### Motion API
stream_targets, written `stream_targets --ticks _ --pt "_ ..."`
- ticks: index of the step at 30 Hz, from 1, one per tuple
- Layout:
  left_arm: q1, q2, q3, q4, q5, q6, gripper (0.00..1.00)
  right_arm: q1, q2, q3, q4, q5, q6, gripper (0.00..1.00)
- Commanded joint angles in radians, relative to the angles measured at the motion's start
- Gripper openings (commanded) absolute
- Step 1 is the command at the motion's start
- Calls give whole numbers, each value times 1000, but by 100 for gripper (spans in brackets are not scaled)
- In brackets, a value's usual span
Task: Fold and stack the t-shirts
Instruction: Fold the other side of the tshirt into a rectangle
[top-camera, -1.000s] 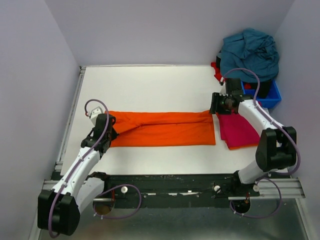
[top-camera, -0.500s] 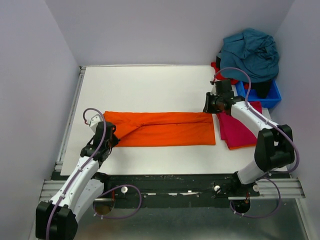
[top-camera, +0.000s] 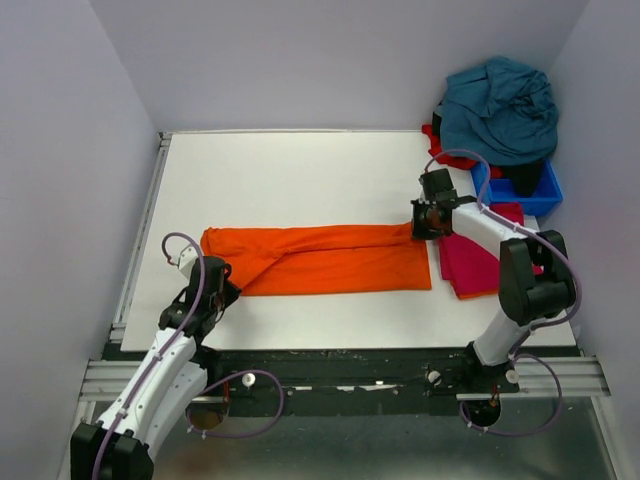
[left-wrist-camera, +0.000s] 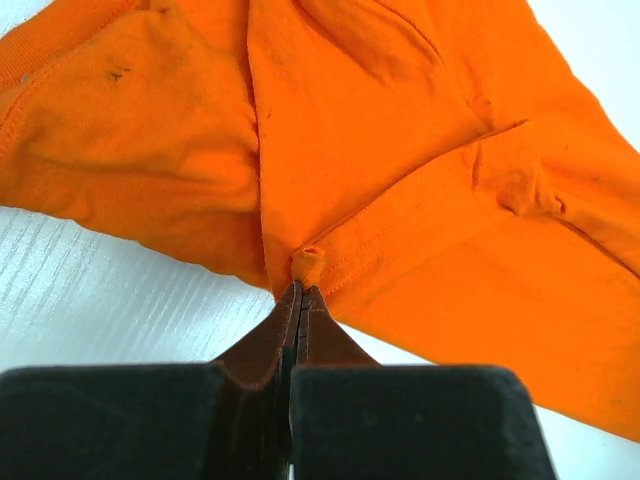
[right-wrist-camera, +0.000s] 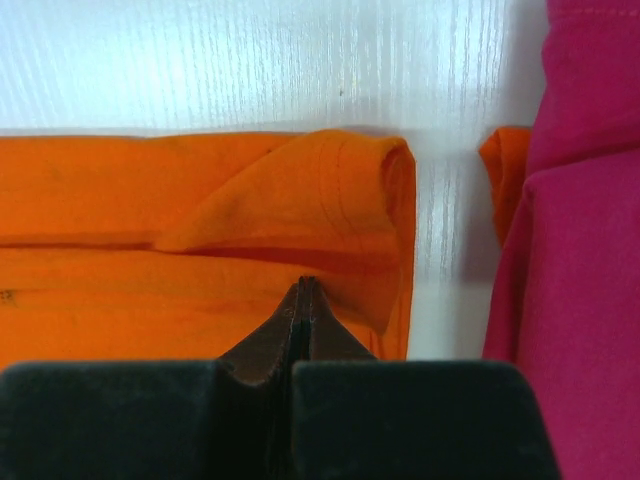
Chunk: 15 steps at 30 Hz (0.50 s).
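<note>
My left gripper (left-wrist-camera: 300, 292) is pinched shut on the near-left hem of the orange t-shirt (top-camera: 330, 258); my right gripper (right-wrist-camera: 303, 288) is closed on the fold at its far-right corner. Between my jaws the shirt runs long, parallel to the near edge of the table (top-camera: 300, 170), one arm at each end. The magenta t-shirt (top-camera: 480, 262) lies just past its right end.

table (top-camera: 300, 170) white | orange t-shirt (top-camera: 330, 260) folded long, centre | magenta t-shirt (top-camera: 475, 262) right | blue bin (top-camera: 535, 190) far-right corner

Flat shirt (top-camera: 330, 260) on table (top-camera: 300, 170); folded shirt (top-camera: 478, 265) right; bin (top-camera: 532, 196) behind, shirt heap (top-camera: 500, 100) atop.
</note>
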Motion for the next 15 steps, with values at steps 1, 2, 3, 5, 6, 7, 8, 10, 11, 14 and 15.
stream_targets --ticks 1,2,3,5,6,7,8,10,11,14,15 --pt "-6 -37 5 -50 -17 -40 0 -4 -30 -46 -6 13 15 1" --pt "-6 -41 5 -52 -22 -43 0 -4 -48 -67 -2 8 15 1" --pt "-6 -50 7 -61 -33 -51 0 -4 -68 -84 4 9 16 1" --pt "-6 -75 5 -73 -47 -62 0 -4 -114 -94 14 31 18 1" --pt "-6 -90 4 -76 -50 -65 0 -4 -126 -88 11 45 18 1" --pt "-6 -95 4 -79 -53 -66 0 -4 -137 -74 6 48 16 1" --pt "-6 -101 5 -82 -57 -69 0 -4 -142 -56 -2 43 18 1" --pt "-6 -101 8 -87 -56 -73 9 -4 -140 -33 -2 4 18 1" --pt "-7 -101 16 -90 -54 -73 13 -4 -140 -31 7 -36 19 1" --pt "-7 -104 33 -81 -30 -65 46 -2 -140 -42 60 -133 30 1" --pt "-7 -101 39 -78 -13 -68 50 -1 -140 -48 75 -161 35 1"
